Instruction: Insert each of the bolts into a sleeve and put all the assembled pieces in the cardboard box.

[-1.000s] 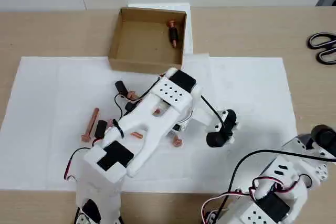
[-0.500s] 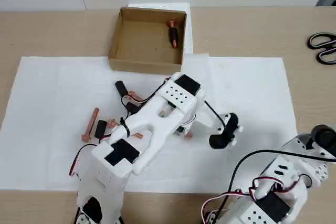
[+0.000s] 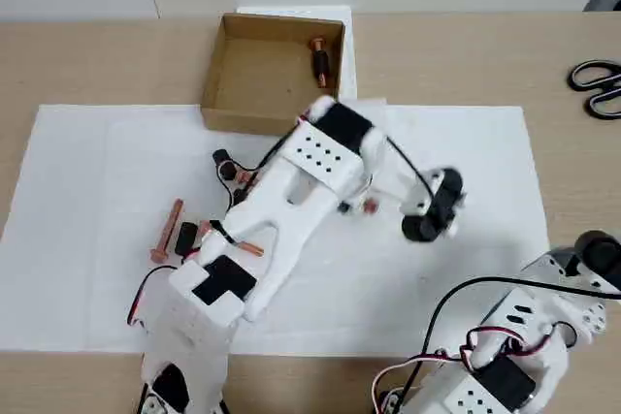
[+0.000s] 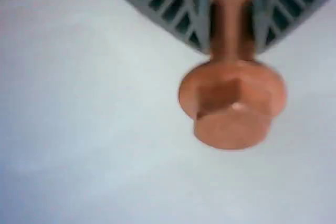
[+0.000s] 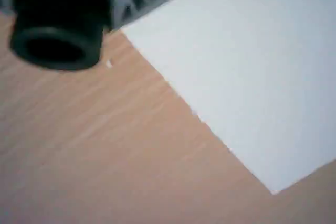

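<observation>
From above: grips a copper-coloured hex-head bolt [image 3: 370, 206] in the left jaws, over the white paper sheet [image 3: 466, 278], with the brown cardboard box [image 3: 218, 75] near, beyond those jaws. Carries a short black tubular sleeve [image 3: 600, 251] in the right jaws, well apart from the bolt, off past the sheet's edge over the wooden surface [image 3: 97, 55]. Calls, by the look of it, for bringing the two together before any insertion.

From the left wrist: pinches the bolt [image 4: 232, 103] by its shank between narrow jaws, long axis in line with them, head out past the tips, other end out of sight.

From the right wrist: clasps the sleeve [image 5: 56, 38] at the jaws, open bore facing outward, apparently fit to take a shank once both share one axis.
</observation>
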